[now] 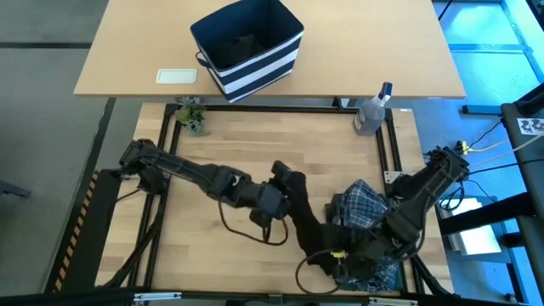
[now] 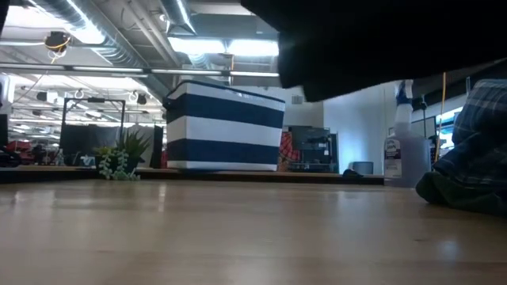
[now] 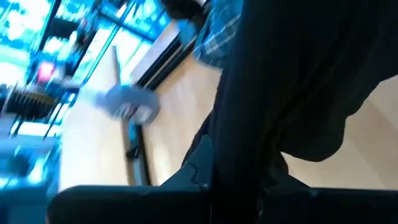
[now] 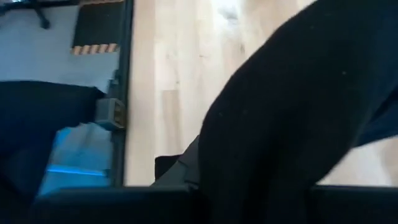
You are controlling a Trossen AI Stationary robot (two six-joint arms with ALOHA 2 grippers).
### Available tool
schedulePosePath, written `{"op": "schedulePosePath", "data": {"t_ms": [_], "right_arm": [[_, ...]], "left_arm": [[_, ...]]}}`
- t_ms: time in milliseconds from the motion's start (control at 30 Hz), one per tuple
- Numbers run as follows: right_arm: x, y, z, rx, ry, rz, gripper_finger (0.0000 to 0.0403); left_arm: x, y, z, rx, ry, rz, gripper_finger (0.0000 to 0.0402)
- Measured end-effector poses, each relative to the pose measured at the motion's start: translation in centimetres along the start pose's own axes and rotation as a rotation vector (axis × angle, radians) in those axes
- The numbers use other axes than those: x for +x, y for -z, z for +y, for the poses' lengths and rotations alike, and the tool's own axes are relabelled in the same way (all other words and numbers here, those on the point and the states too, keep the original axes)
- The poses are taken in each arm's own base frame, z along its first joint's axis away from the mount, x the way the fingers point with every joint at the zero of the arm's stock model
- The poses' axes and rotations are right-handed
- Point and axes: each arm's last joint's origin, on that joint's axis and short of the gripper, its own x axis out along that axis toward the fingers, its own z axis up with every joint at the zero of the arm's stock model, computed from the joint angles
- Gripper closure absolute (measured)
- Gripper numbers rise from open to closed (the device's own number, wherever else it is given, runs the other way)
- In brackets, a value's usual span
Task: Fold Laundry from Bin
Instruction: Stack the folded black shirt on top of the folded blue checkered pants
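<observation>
The left arm reaches across the table's middle, its left gripper (image 1: 285,183) closed on black cloth. The right arm folds inward near the front edge, its right gripper (image 1: 353,248) also clamped on cloth.

A black garment (image 3: 292,93) fills most of the left wrist view. It hangs as a long dark strip of cloth with soft folds and is gripped by the dark fingers, which show along the bottom of the view. Behind it lies the light wooden worktop (image 3: 168,118). Near the far edge, a piece of the blue-and-white plaid shirt (image 3: 217,34) shows beside the black cloth. A clear spray bottle (image 3: 127,102) appears blurred on the worktop, next to a dark metal rail (image 3: 134,152). Beyond the worktop, the room looks bright blue.
</observation>
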Motion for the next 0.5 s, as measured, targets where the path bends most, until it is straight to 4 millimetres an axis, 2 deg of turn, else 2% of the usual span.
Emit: {"op": "schedulePosePath", "data": {"t_ms": [233,500], "right_arm": [[0.2,0.7,0.4,0.117,-0.037,0.057,0.0362],[1.0,2.0,0.3,0.153,0.002,0.109,0.0362]], "left_arm": [[2.3,0.4,1.4,0.050,0.049,-0.155,0.0379],[3.1,0.8,2.2,0.051,0.077,-0.202,0.0379]]}}
